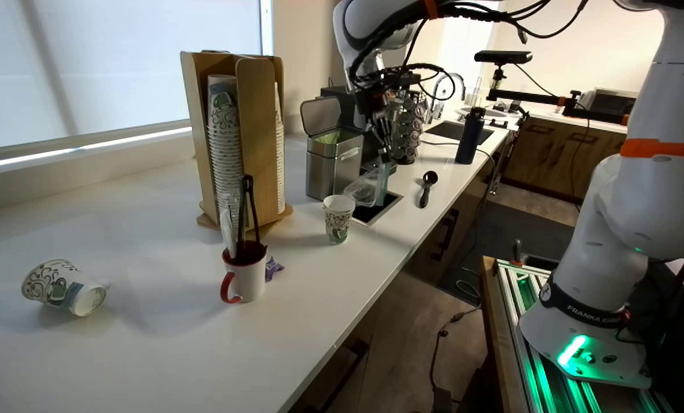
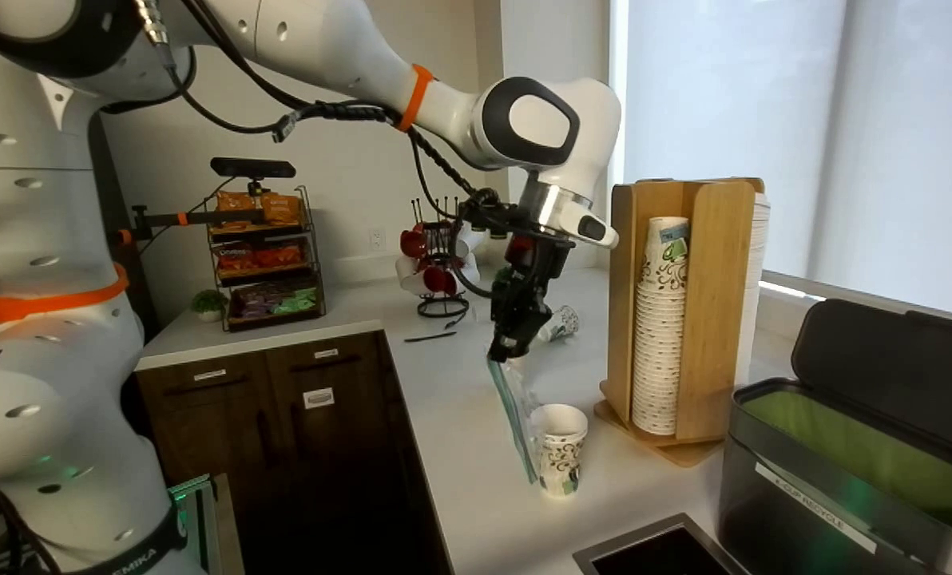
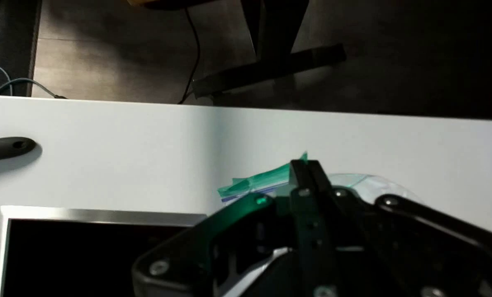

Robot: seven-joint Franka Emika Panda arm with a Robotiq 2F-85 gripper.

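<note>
I can see the gripper (image 2: 508, 353) pinched tight on a clear bag (image 2: 517, 411) by one end of its teal zip (image 3: 262, 181); the bag dangles right below it, over the worktop (image 2: 468, 467) toward its long front edge, just beside a paper cup (image 2: 560, 465)

The arm (image 1: 634, 109) stands up from its base (image 1: 600, 341) and stretches outward, part of it cut off at the top of both exterior views. The forearm (image 2: 444, 108) slopes down to the wrist (image 2: 556, 206), which bends sharply, so that the fingers (image 2: 516, 326) hang beneath it and point mostly down, their tips slanting a little toward the base. In the wrist view the fingers lie side by side, pressed together with hardly a gap.
</note>
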